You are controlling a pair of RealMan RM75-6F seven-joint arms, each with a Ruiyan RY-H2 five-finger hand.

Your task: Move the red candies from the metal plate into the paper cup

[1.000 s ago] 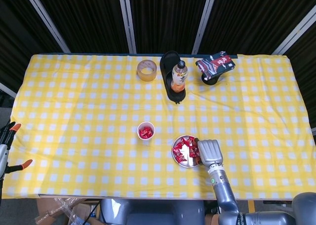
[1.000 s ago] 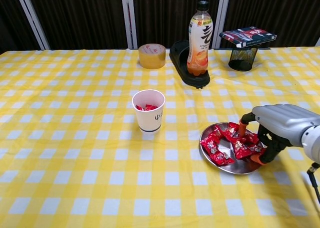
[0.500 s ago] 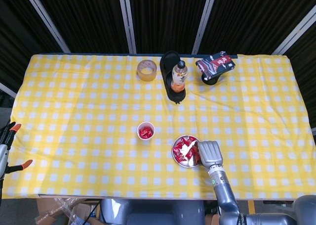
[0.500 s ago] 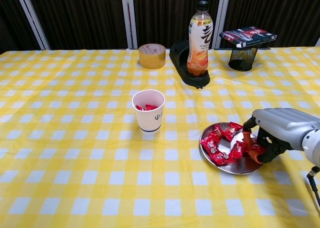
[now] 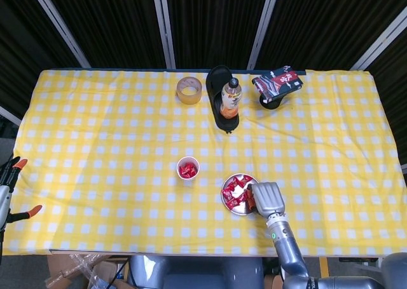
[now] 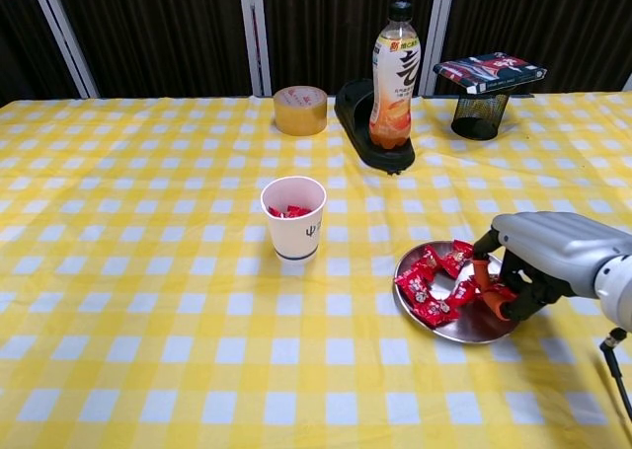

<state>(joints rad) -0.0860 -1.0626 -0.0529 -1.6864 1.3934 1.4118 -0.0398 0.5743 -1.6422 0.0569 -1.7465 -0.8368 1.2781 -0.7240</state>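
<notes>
Fingers (image 6: 483, 271) on our right hand (image 6: 538, 261) are curled down into the right side of the metal plate (image 6: 449, 326), orange tips sitting right among the red candies (image 6: 427, 289); honestly we can't tell whether one is actually pinched or the tips are just resting on the wrappers, so we're not calling it; from the head view the right hand (image 5: 267, 197) covers the plate's right edge, palm down, with the candies (image 5: 233, 188) bunched on the left half of the metal plate (image 5: 235, 211); the paper cup (image 6: 293, 217) stands upright well to the left of the plate, apart from it, and we can see a few red candies already inside it; same story from above, the paper cup (image 5: 187, 168) shows red in the bottom; our left hand shows only at the left edge of the head view; further back on the yellow checked tablecloth (image 6: 148, 301) there's a roll of tape (image 6: 300, 111), a drink bottle (image 6: 395, 79) standing in a black tray (image 6: 367, 133), and a black mesh pot (image 6: 479, 113) with a red and black packet (image 6: 490, 72) lying flat on top
</notes>
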